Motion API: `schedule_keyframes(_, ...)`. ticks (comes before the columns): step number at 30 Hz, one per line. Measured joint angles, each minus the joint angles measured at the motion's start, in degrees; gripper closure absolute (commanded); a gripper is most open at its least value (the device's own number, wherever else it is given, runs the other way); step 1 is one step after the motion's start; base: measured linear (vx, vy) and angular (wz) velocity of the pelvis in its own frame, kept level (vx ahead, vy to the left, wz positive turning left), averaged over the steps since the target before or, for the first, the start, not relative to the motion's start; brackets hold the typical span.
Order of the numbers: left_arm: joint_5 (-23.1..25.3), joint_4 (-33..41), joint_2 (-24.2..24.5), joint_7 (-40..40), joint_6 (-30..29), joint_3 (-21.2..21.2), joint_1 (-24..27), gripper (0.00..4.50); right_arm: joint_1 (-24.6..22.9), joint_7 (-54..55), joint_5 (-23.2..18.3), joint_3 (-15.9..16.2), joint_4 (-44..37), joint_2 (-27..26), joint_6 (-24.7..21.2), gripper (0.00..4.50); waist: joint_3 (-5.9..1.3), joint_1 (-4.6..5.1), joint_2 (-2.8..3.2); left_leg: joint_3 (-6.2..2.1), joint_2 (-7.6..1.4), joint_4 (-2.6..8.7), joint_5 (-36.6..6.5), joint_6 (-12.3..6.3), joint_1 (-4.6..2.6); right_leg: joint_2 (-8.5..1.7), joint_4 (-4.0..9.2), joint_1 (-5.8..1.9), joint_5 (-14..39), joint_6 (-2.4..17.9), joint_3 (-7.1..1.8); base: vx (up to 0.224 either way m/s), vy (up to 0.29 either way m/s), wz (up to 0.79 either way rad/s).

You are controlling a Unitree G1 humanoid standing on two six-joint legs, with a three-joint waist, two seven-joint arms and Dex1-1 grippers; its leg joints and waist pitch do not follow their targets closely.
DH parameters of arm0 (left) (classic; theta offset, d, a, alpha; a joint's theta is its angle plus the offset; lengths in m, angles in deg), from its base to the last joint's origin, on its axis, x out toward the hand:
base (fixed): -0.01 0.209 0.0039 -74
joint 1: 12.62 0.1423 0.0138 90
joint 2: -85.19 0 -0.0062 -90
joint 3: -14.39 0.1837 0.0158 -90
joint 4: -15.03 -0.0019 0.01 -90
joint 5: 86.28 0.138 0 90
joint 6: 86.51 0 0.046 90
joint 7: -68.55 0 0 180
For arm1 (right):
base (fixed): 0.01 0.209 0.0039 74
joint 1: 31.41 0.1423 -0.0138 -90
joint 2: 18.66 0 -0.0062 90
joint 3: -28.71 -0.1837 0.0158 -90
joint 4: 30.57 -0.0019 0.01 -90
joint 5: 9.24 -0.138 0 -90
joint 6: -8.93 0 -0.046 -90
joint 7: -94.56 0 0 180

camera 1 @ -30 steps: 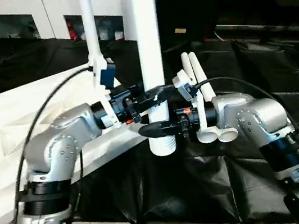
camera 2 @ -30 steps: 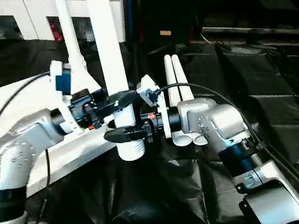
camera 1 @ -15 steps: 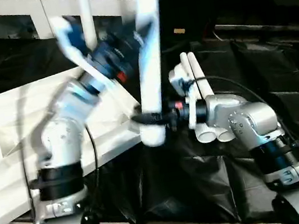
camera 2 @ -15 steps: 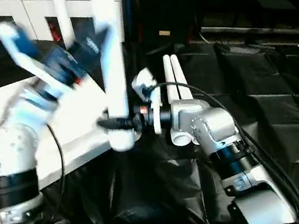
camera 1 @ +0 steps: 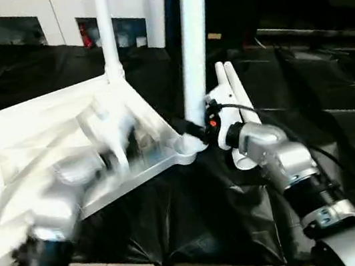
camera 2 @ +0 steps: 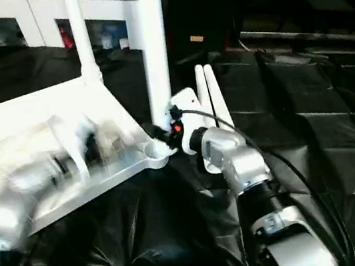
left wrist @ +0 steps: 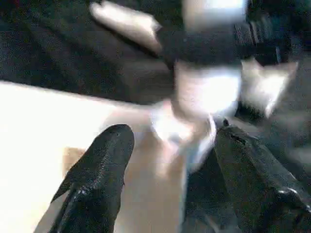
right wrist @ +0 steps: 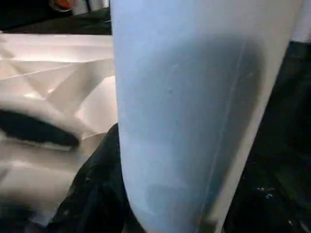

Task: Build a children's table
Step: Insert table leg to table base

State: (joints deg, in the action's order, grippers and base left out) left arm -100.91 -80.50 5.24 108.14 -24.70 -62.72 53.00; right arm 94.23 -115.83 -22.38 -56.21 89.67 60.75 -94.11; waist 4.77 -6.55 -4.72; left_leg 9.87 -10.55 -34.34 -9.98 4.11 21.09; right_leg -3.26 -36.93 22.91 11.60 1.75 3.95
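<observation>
The children's table [camera 1: 61,124] lies upside down on black sheeting [camera 1: 335,101], ribbed underside up, with one leg [camera 1: 106,29] already standing in the far corner socket. My right gripper [camera 1: 194,130] pinches a second leg [camera 1: 193,49] low on its shaft, holding it nearly upright with its foot right at the near corner socket [camera 1: 187,150], just below the fingers. I can't tell whether the foot has actually gone into the socket or only rests on its rim. My left gripper [left wrist: 170,160] has its fingers spread with nothing between them; through its own camera the socket and leg foot sit just ahead of the fingertips. The left arm shows as a blur over the tabletop. Two spare legs [camera 1: 231,90] lie just behind the right gripper.

My worry is the tilt. The leg leans slightly, so pressing down from here could jam it crooked on the socket lip, or push the light top sideways on the slippery sheeting, since nothing is bracing it. With only one grip low on a long tube, the leg could also pivot and topple if the pinch slackens. The right forearm is close to the spare legs and could knock them.
</observation>
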Motion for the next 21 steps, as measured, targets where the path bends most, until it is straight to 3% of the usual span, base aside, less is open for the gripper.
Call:
schedule_keyframes(6,3.57,-5.26,-0.29,-0.55,0.93,1.63,-0.39,1.39,0.00,0.35,0.62,-0.09,1.10,-0.28,2.61,2.57,0.00,0.23,0.02,0.00,-0.06,0.01,0.07,0.12,-0.11,0.02,-0.11,-0.01,-0.06,0.09,0.01,0.000,0.000,0.00)
schedule_keyframes(8,4.47,-6.34,-0.05,-0.76,1.02,1.71,-1.11,1.74,0.00,0.58,1.11,-0.09,2.35,-0.62,3.54,2.57,0.00,0.23,0.07,0.00,-0.06,0.01,0.08,0.13,-0.12,0.02,-0.11,-0.02,-0.10,0.13,0.01,0.000,0.000,0.00)
schedule_keyframes(11,4.66,-6.54,0.11,-0.47,1.00,1.86,-1.25,1.77,0.05,0.59,1.58,-0.09,3.76,-1.12,4.54,2.57,-0.01,0.22,0.11,0.00,-0.06,0.01,0.08,0.13,-0.12,0.02,-0.11,-0.02,-0.12,0.14,0.02,0.000,0.000,0.00)
schedule_keyframes(13,4.74,-6.52,0.29,-0.17,0.89,1.87,-1.25,2.17,0.05,0.55,1.66,-0.09,3.97,-1.18,4.75,2.57,0.00,0.23,0.14,0.00,-0.06,0.01,0.08,0.14,-0.12,0.02,-0.12,-0.01,-0.13,0.15,0.02,0.000,0.000,0.00)
schedule_keyframes(16,4.75,-6.39,0.69,1.01,0.54,1.82,-1.24,2.19,0.24,0.37,1.69,-0.10,4.37,-1.19,5.08,2.57,0.00,0.27,0.15,0.00,-0.07,0.01,0.08,0.14,-0.13,0.02,-0.12,-0.01,-0.14,0.16,0.02,0.000,0.000,0.00)
schedule_keyframes(18,4.75,-5.58,2.05,2.60,-0.12,1.86,-0.99,2.59,0.50,0.12,1.73,-0.10,4.73,-1.20,5.38,2.57,0.00,0.35,0.15,0.00,-0.07,0.01,0.08,0.14,-0.13,0.02,-0.12,-0.01,-0.14,0.16,0.02,0.000,0.000,0.00)
schedule_keyframes(21,4.77,-4.57,3.36,4.39,-1.21,2.16,-0.82,2.62,0.71,-0.21,1.81,-0.10,5.36,-1.20,6.28,2.57,0.01,0.28,0.16,0.00,-0.07,0.01,0.08,0.14,-0.11,0.02,-0.11,-0.01,-0.14,0.16,0.02,0.000,0.000,0.00)
